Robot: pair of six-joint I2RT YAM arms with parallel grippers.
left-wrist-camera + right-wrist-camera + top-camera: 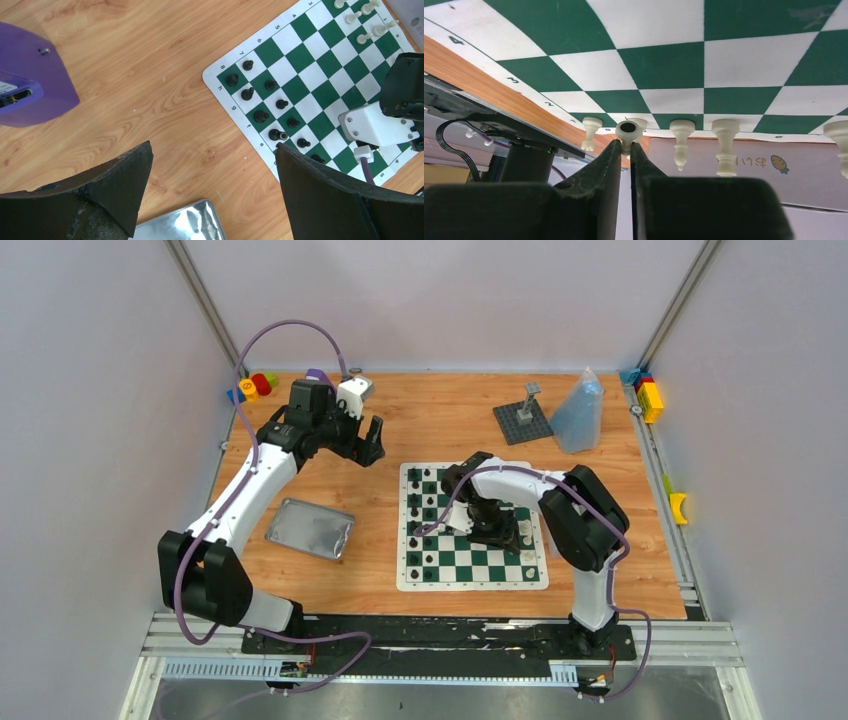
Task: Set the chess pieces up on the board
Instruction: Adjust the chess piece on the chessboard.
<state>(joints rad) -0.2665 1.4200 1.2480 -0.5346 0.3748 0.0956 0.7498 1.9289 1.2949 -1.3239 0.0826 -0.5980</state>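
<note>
Right tool [625, 150] nearly closed, pinching white piece [627, 129] at edge rank of board [664, 65], in row with other white pieces [726, 145]. Left tool [212, 147] wide open, empty, above tabletop [150, 75] beside board. Black pieces [260, 116] along opposite side.

Reaching far forward with the left arm [245, 490], left fingers [95, 200] spread wide apart. Bending inward and down with the right arm [520, 480], right fingers [599, 175] pinched on a white chess piece [636, 131].

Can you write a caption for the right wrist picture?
Right gripper pinches a white chess piece at the edge of the board.
</note>
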